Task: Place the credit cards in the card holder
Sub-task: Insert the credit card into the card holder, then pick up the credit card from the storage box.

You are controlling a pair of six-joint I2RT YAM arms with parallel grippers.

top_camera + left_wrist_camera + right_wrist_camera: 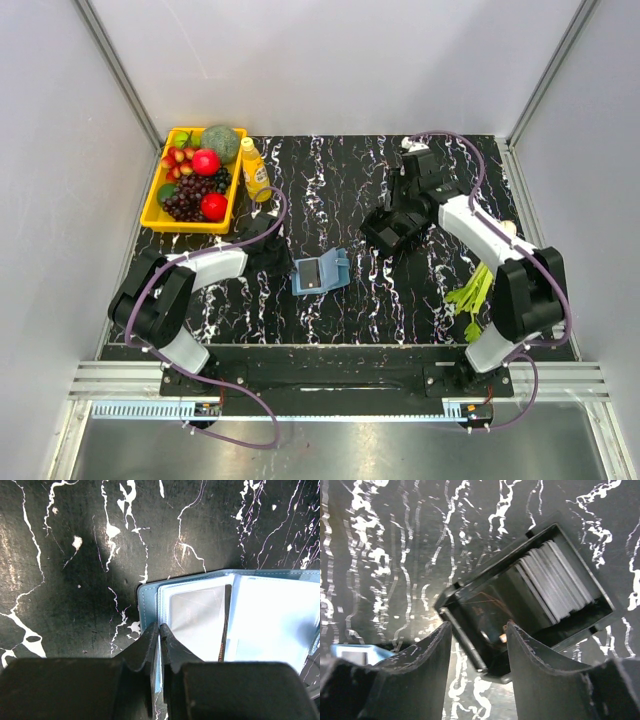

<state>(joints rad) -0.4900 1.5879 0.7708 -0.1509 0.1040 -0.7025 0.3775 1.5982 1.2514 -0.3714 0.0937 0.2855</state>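
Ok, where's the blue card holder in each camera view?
Top external: card holder near the picture's centre.
Left wrist: card holder open, right of centre.
Right wrist: a corner of the card holder, bottom left.
Shared landmark: black white-veined tabletop.

Bright, even overhead light filled the top view. The white walls looked flat, and the glossy black bench point(350, 170) carried only soft shadows under the arms. The left wrist view was dimmer: a soft-edged shadow lay across the bench, the wallet point(272, 617) page was washed almost white, and the card point(197, 615) had a grey sheen. Both sets of jaws were dark and out of focus. In the right wrist view, glare whitened the bench beside the black box point(480, 612).
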